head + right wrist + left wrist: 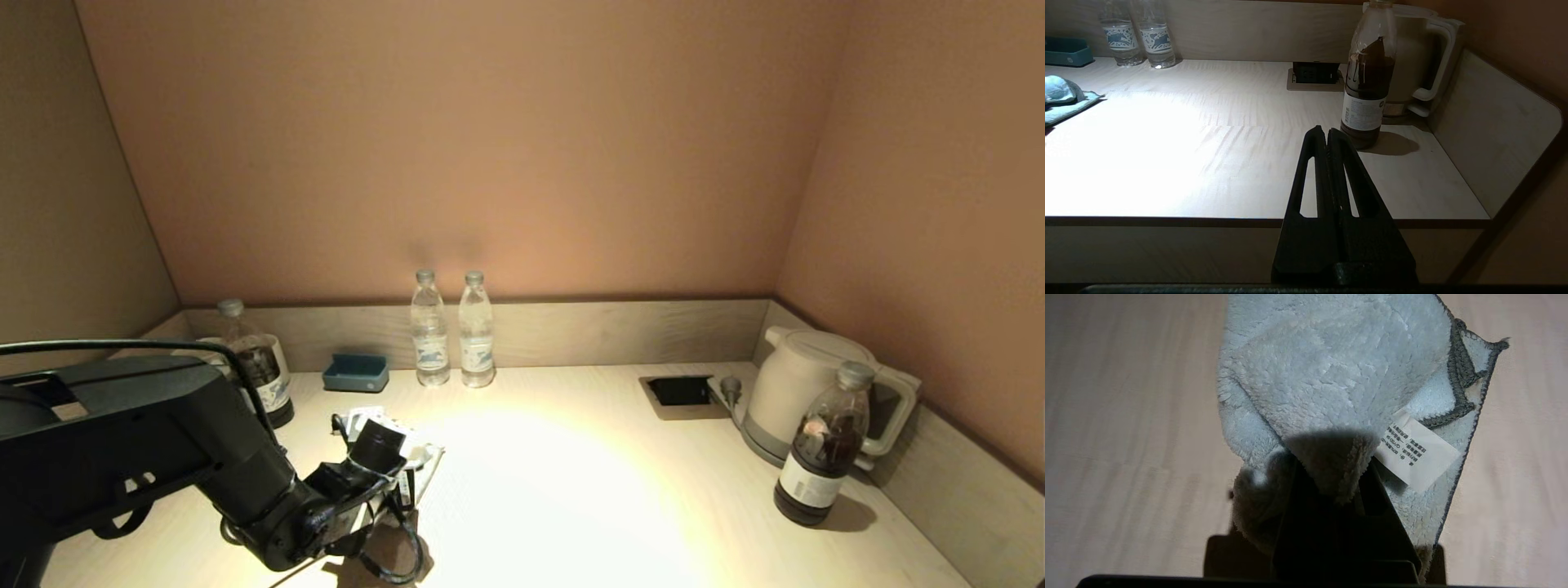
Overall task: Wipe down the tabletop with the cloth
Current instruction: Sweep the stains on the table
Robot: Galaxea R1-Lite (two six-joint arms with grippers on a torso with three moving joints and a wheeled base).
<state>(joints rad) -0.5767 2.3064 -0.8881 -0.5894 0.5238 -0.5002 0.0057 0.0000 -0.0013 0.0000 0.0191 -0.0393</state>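
A light blue fluffy cloth (pixel 1331 367) with a grey hem and a white label (pixel 1417 453) lies on the pale wooden tabletop (pixel 1126 437). My left gripper (pixel 1331 473) points down at the table and is shut on a fold of the cloth. In the head view the cloth (pixel 423 455) shows at the left front of the table under the left gripper (pixel 390 490). The cloth also shows far off in the right wrist view (pixel 1061 98). My right gripper (pixel 1327 132) is shut and empty, parked off the table's front edge.
Two water bottles (pixel 430 331) and a teal tray (pixel 355 373) stand at the back wall. A dark bottle (pixel 257 363) stands at the back left. A white kettle (pixel 796 392), another dark bottle (pixel 824 445) and a socket recess (pixel 679 390) are at the right.
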